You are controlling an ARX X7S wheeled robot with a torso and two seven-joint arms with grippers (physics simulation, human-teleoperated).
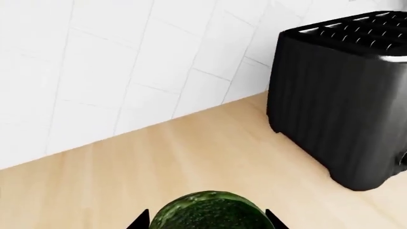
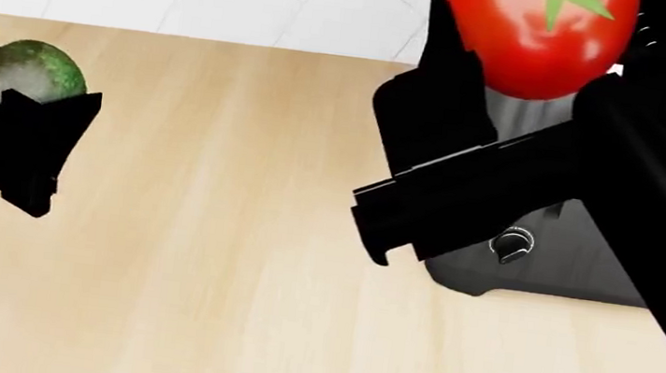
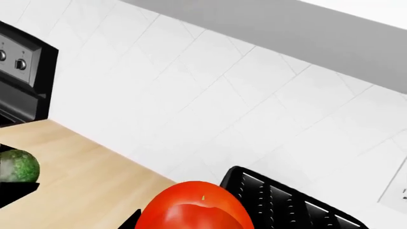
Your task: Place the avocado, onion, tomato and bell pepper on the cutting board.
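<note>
White tile wall backs a light-wood counter [image 2: 237, 260] that fills most of my head view. At the far left of that frame my left gripper [image 2: 3, 107] is clenched on the avocado [image 2: 22, 76]; the mottled green fruit sits between the black fingers, its top showing above them. From the left wrist camera the avocado [image 1: 208, 211] bulges at the bottom centre with a finger tip on either side, touching it, above bare counter. Moving right, a black toaster [image 1: 343, 100] stands against the wall. At the upper right of the head view my right gripper [image 2: 534, 73] is grasping the tomato [image 2: 539, 31], glossy red with its green stem cap up, held above the toaster [image 2: 551, 258]. The right wrist camera shows the tomato [image 3: 194, 207] at bottom centre and the avocado [image 3: 18, 166] well apart at the left edge.
</note>
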